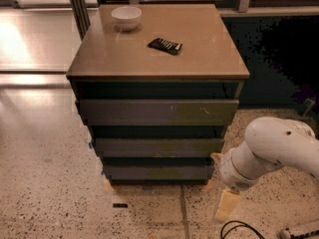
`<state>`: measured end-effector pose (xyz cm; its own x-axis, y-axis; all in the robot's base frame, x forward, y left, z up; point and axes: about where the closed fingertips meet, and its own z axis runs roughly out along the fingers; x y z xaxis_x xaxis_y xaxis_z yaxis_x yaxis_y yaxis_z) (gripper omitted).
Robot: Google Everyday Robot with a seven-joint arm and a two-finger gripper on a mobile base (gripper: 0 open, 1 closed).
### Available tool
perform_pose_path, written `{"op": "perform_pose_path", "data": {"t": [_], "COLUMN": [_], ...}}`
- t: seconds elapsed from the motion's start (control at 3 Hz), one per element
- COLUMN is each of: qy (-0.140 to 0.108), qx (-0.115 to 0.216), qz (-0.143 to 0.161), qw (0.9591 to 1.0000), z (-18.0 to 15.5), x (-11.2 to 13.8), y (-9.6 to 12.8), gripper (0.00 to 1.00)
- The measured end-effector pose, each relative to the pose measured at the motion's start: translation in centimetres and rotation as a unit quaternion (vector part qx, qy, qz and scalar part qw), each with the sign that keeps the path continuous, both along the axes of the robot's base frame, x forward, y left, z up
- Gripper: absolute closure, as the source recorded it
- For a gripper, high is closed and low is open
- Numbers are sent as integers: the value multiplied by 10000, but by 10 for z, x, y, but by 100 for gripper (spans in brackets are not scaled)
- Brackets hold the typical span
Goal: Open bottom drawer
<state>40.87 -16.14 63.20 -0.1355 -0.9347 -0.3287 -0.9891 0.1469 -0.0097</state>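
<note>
- Bottom drawer [157,172]: the lowest of three dark fronts in the cabinet [159,89]. It sits just above the floor [55,183].
- Drawer front: flat, dark grey-brown, without a handle, and the narrowest of the three. No interior shows, and the front sits in line with the stack.
- Middle drawer [158,147] and top drawer [157,112]: directly above it, each wider than the one below.
- Gripper [227,204]: pale yellow, pointing down toward the floor. It is low in the view, right of the bottom drawer's right end and near the cabinet's front right corner.
- Gripper state: whether it is parted or closed cannot be told. Nothing is seen in its hold, and it is apart from the drawer front.
- Arm [271,151]: white and rounded, entering from the right edge, with the wrist beside the middle and bottom drawers.
- Cabinet top: tan. A white bowl [126,17] stands near the back left. A flat dark object [165,45] lies near the centre, well apart from the bowl.
- Cable [239,229]: dark, looped on the floor below the gripper.
</note>
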Motion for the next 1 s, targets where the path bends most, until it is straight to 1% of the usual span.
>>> {"op": "perform_pose_path", "data": {"t": [0.33,0.67,1.0], "qy": [-12,-32,-101], "qx": [327,648,845], "qz": [-205,-456,-672], "qw": [9993,9968,9941], "z": [-60,-112,-155], "x": [-5,-1,8], "y": [9,20,31], "gripper": [0,0,0]}}
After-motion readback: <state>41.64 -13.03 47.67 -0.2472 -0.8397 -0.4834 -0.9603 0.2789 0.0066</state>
